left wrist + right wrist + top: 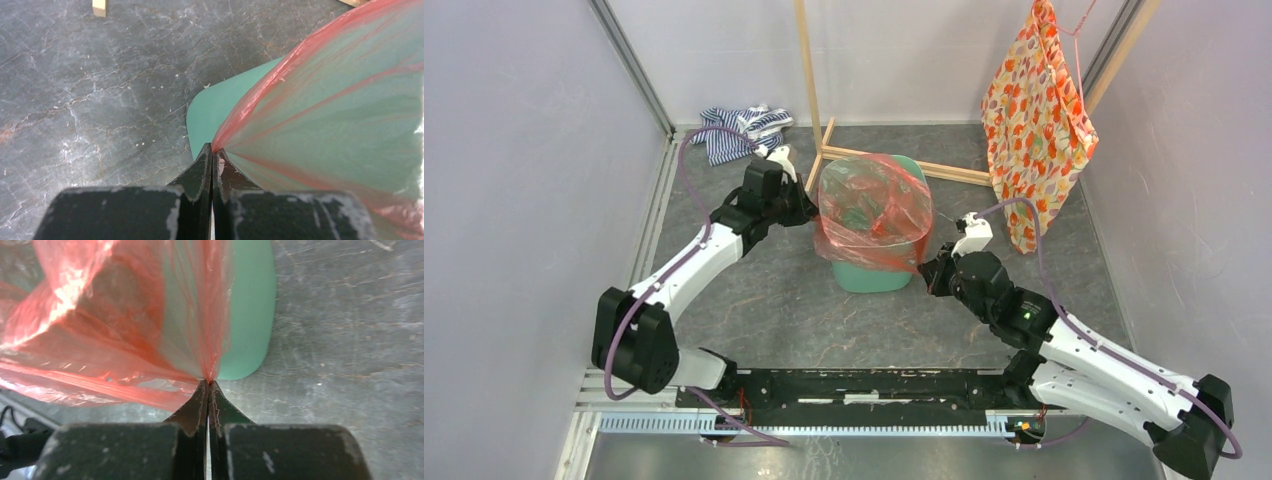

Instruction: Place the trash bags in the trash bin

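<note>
Trash bag (872,200): thin translucent red-orange plastic, crinkly. Spread over the mouth of the trash bin (872,273), w/ hem hanging partway down the outer walls. Film is pulled taut, creases radiating from a pinched point on left & right sides. Green shows thru the film. Bin: mint-green smooth plastic, tapered, rounded corners, upright, mid-workspace, lower part uncovered.
</note>
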